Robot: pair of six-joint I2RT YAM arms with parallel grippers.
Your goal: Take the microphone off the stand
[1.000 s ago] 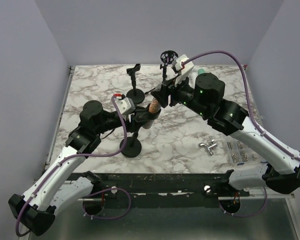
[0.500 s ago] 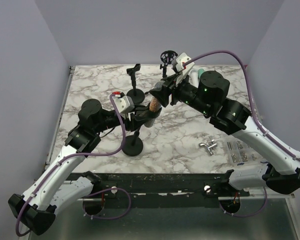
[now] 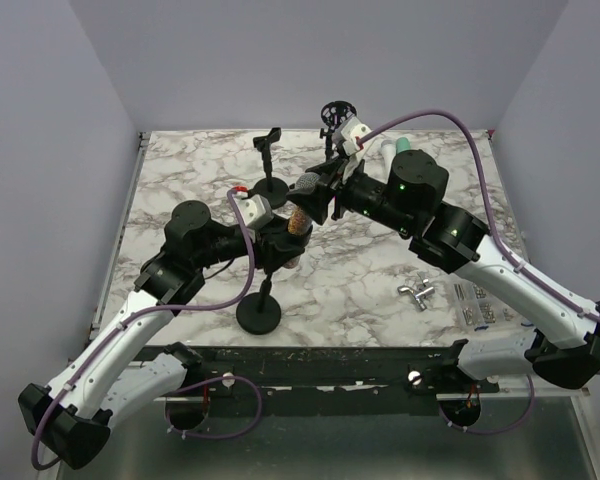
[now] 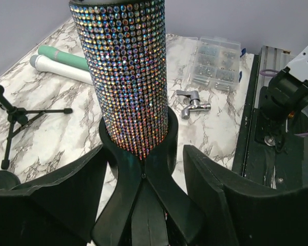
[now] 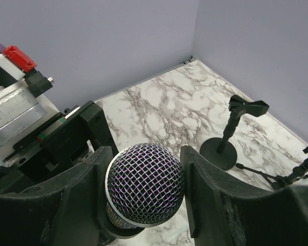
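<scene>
Around: a second stand (image 3: 270,168) and a small tripod (image 3: 334,118) stand behind at the back of the marble desk (image 3: 180,170). A green and a white spare microphone (image 4: 61,64) lie side by side at the far right. A metal tap (image 3: 417,292) and a clear parts box (image 3: 475,302) sit near the right front edge.
In the way: nothing lies between the two arms; the other stands are well apart.
Microphone: the microphone (image 3: 299,208) is seated in the clip of the stand (image 3: 259,312), above mid-desk between the two arms.
Right fingers: the right fingers (image 5: 77,200) are closed on the mesh head, one on each side and touching it.
Left fingers: the left fingers (image 4: 51,200) are opening around the stand's neck just below the clip, with the sparkly handle rising between them.
Axis: the long axis is near upright, leaning slightly toward the back of the desk.
Pointing: the mesh head is up and the handle end is down in the clip.
</scene>
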